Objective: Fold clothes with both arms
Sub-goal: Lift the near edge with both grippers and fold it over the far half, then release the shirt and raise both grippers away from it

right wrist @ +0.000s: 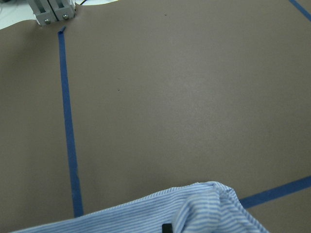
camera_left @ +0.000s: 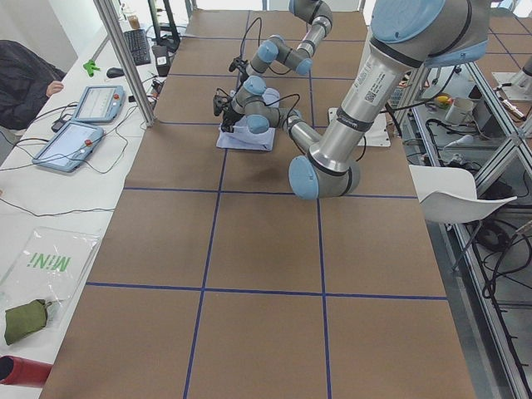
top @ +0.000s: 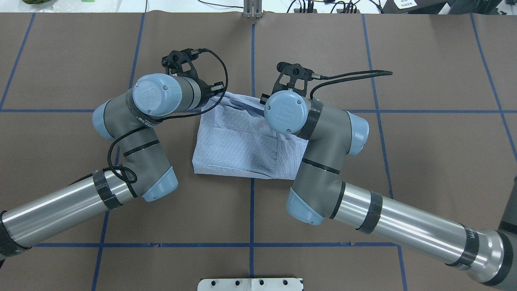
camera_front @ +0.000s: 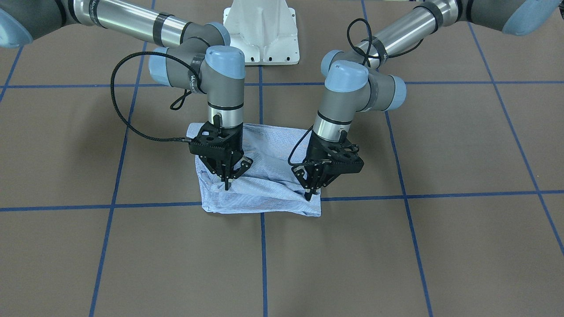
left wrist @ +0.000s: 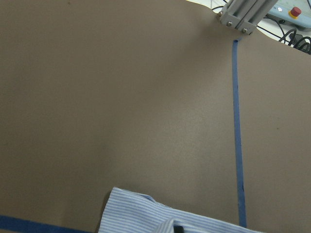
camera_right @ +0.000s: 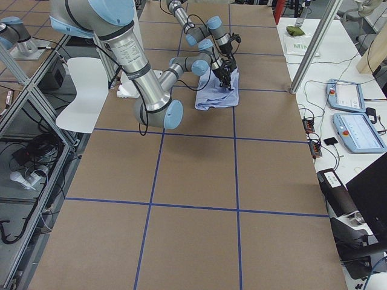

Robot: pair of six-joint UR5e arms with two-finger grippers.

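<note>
Shirt (camera_front: 264, 180) pinched at its far edge by left gripper (camera_front: 310, 194) and right gripper (camera_front: 227, 185), mid-fold. Next move likely is a release by both grippers.

Shirt (camera_front: 264, 176) is laid on the table (camera_front: 440, 246), in front of the pedestal base (camera_front: 261, 35) and well apart from it. It is spread across the centre tape line (camera_front: 263, 255), with its operator-side edge just past the cross tape line (camera_front: 440, 195). Right gripper (camera_front: 227, 184) is set on the shirt's operator-side part, toward the robot's right. Left gripper (camera_front: 309, 195) is set near the corner toward the robot's left. Cloth is pinched at both tips. In the overhead view the right wrist is held above the shirt's right part, the left wrist beside its far left corner. Two pendants (camera_left: 71, 143) are placed on the side bench (camera_left: 50, 208) along the operator edge. A chair (camera_left: 453, 195) stands on the robot's side.
</note>
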